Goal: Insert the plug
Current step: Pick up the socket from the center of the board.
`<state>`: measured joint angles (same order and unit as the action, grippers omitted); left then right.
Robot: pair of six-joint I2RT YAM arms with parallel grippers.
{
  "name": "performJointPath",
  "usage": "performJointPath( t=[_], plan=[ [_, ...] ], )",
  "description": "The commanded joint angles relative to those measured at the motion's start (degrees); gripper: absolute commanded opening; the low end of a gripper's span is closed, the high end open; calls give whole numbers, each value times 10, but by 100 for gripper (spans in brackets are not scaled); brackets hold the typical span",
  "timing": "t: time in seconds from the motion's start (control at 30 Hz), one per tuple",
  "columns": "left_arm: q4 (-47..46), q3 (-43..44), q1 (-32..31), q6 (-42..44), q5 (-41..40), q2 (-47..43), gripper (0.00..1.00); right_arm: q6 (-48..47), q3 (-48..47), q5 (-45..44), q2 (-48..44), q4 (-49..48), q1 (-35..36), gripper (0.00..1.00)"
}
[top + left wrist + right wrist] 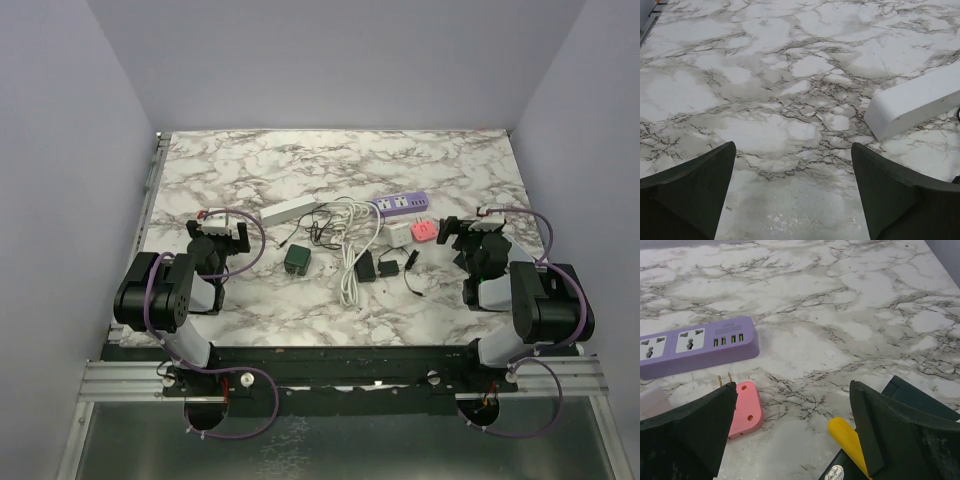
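The right gripper (792,390) hangs low over the tabletop (300,165) with its jaws spread wide and nothing between them. The left gripper (792,150) is spread and empty too.

The pink plug (746,410) lies flat at about 8 o'clock in the right wrist view, just beside the left-hand finger. Its two brass prongs (720,380) point toward the purple power strip (695,342) at 10 o'clock, near but not touching. This looks like the pair the task means, though other adapters lie on the tabletop.

The plug sits outside the jaws, not between them. Closing from here would likely pinch air or nudge the plug sideways. Nothing holds the strip down, so a push on the prongs could slide it instead of seating them. The left gripper is well apart from it, with only the end of the white power strip (915,102) at its 3 o'clock. A yellow-tipped object (846,437) at 5 o'clock, close to the right-hand finger, could snag a sweep.

In the top view, loose cables (350,250) tangle at 9 o'clock of the right gripper. The tabletop's side edge and the wall are at its 3 o'clock. Open marble lies toward 12 o'clock.
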<state>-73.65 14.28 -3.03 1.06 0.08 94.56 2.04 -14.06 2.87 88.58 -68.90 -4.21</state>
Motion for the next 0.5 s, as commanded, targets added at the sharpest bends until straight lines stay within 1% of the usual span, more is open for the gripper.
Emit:
performJointPath(
  t=[0.0,0.23,0.3,0.33,0.37,0.4,0.47],
  plan=[
    [-21,0,-1,-8,-12,2,99,-4,-6,6,1,-11,-3,100],
    [-20,2,-1,-9,-10,3,99,-4,-5,6,0,-12,-3,100],
    [-19,2,-1,-6,-11,1,99,6,-10,-19,-11,0,-3,100],
    [-13,5,0,-8,-15,-4,99,14,-20,-42,-30,35,-3,100],
    [11,13,3,-8,-25,-15,99,19,-39,-60,-53,93,-3,100],
    [36,24,4,-20,-26,-24,99,34,-70,-86,-77,178,-3,100],
    [135,70,6,-24,-18,-46,99,88,-151,-136,-104,359,-3,100]
  ],
)
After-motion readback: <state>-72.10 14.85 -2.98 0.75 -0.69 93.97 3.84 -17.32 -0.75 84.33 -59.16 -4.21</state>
